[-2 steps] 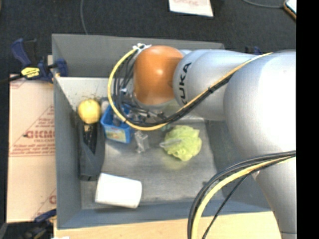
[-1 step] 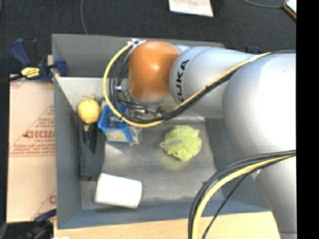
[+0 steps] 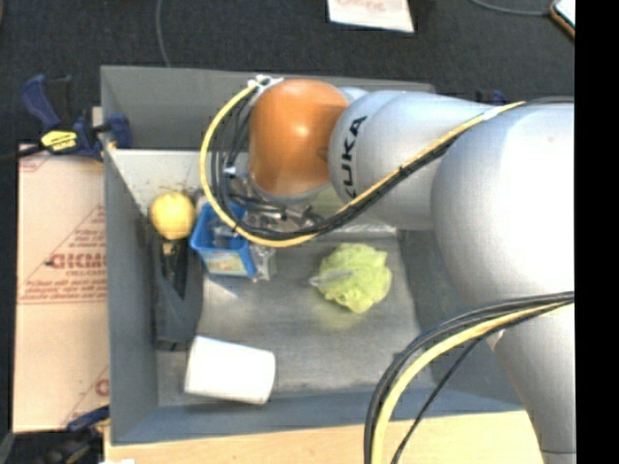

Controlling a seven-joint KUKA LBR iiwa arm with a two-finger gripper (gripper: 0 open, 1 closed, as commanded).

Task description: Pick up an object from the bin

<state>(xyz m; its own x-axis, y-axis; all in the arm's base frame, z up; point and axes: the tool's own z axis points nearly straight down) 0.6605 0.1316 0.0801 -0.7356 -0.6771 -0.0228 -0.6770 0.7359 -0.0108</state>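
Observation:
My gripper (image 3: 259, 205) hangs under the orange wrist cover in the bin's back left part, mostly hidden by it. Directly below and left of it lies a small blue box (image 3: 217, 245) with a pale label, its right end under the gripper. A yellow ball (image 3: 172, 215) rests against the left wall, just left of the blue box. A crumpled light-green thing (image 3: 354, 276) lies on the floor to the gripper's lower right, apart from it.
A white cup (image 3: 230, 370) lies on its side near the front left corner. A long black thing (image 3: 173, 293) lies along the left wall below the ball. The arm covers the bin's right and back.

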